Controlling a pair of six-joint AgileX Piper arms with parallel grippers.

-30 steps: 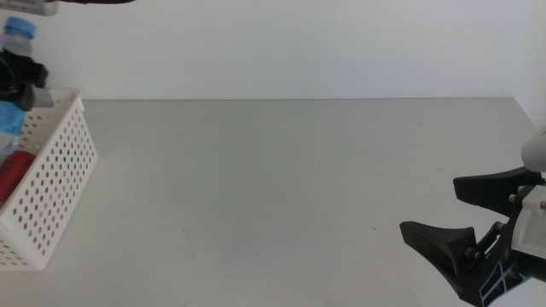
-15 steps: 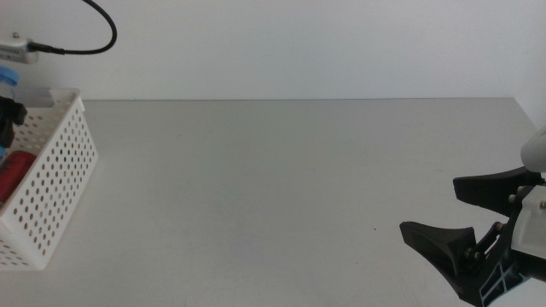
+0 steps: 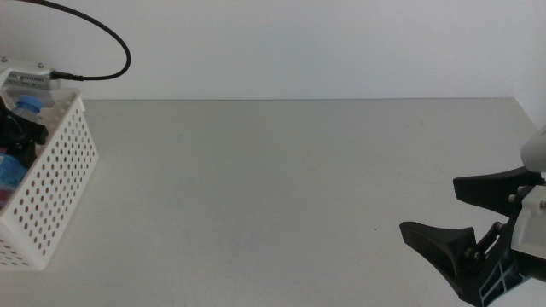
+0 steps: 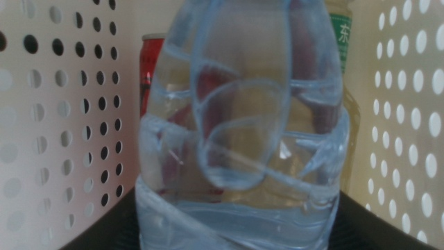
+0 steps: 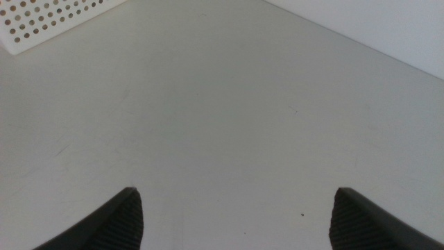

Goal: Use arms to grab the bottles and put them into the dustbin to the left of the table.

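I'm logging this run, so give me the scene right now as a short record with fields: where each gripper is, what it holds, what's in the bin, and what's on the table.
left gripper: inside the dustbin at the table's left edge, shut on the clear bottle
clear bottle: blue cap up, held between the bin's walls
already in bin: red soda can and tea bottle, both behind the clear bottle
right gripper: waiting at the near right of the table, jaws open, holding nothing
bottles on tabletop: none in view
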